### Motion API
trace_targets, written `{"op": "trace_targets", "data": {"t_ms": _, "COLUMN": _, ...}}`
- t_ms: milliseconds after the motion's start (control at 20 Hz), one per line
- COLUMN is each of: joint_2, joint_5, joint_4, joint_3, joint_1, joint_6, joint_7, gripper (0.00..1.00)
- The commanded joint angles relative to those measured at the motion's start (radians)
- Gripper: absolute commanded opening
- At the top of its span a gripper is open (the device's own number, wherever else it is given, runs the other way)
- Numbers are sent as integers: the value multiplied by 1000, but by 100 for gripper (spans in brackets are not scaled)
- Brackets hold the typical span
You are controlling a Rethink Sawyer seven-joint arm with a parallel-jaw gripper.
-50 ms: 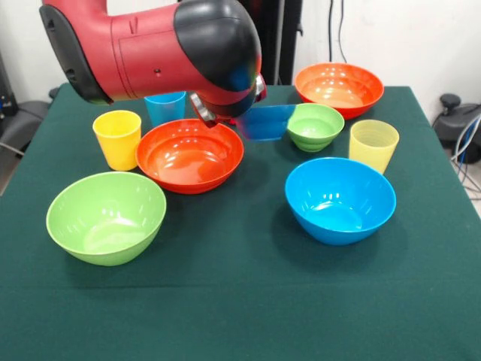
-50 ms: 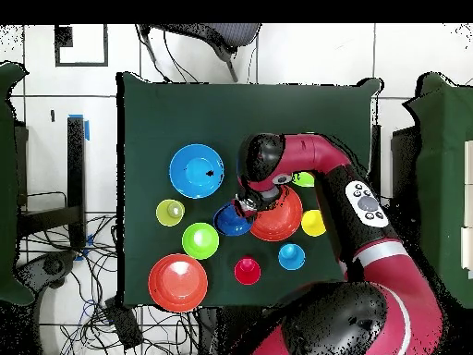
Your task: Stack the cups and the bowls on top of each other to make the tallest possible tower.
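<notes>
Dark green tablecloth (image 1: 240,316), white tiled floor (image 2: 314,55), tangled cables (image 2: 65,277), chair base (image 2: 199,42)

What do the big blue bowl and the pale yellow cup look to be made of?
Big blue bowl: seemingly opaque glossy plastic, with bright highlights inside. Pale yellow cup: likely translucent plastic, since the green cloth tints through its wall.

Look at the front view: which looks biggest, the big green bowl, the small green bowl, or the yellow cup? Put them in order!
Largest to smallest, as they look:
1. Big green bowl, though it sits nearest the camera, which helps.
2. Small green bowl.
3. Yellow cup, narrower but taller than the small green bowl, so these two are close.
</notes>
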State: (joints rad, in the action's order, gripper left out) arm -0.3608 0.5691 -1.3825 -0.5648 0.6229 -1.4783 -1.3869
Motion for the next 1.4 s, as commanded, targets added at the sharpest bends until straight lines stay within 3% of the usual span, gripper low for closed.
{"op": "trace_targets", "data": {"t_ms": 50, "joint_2": 41, "joint_5": 81, "joint_4": 13, "joint_3": 21, "joint_1": -35, "joint_6": -96, "joint_7": 212, "gripper": 0}}
{"op": "trace_targets", "data": {"t_ms": 500, "joint_2": 56, "joint_5": 37, "joint_4": 32, "joint_3": -30, "joint_1": -11, "joint_6": 70, "joint_7": 148, "gripper": 0}}
{"op": "trace_targets", "data": {"t_ms": 950, "joint_2": 53, "joint_5": 24, "joint_4": 23, "joint_3": -36, "joint_1": -3, "joint_6": 92, "joint_7": 131, "gripper": 0}}
{"op": "trace_targets", "data": {"t_ms": 1000, "joint_2": 54, "joint_5": 23, "joint_4": 24, "joint_3": -36, "joint_1": -3, "joint_6": 94, "joint_7": 129, "gripper": 100}}
{"op": "trace_targets", "data": {"t_ms": 1400, "joint_2": 56, "joint_5": 19, "joint_4": 33, "joint_3": -42, "joint_1": -1, "joint_6": 108, "joint_7": 126, "gripper": 100}}
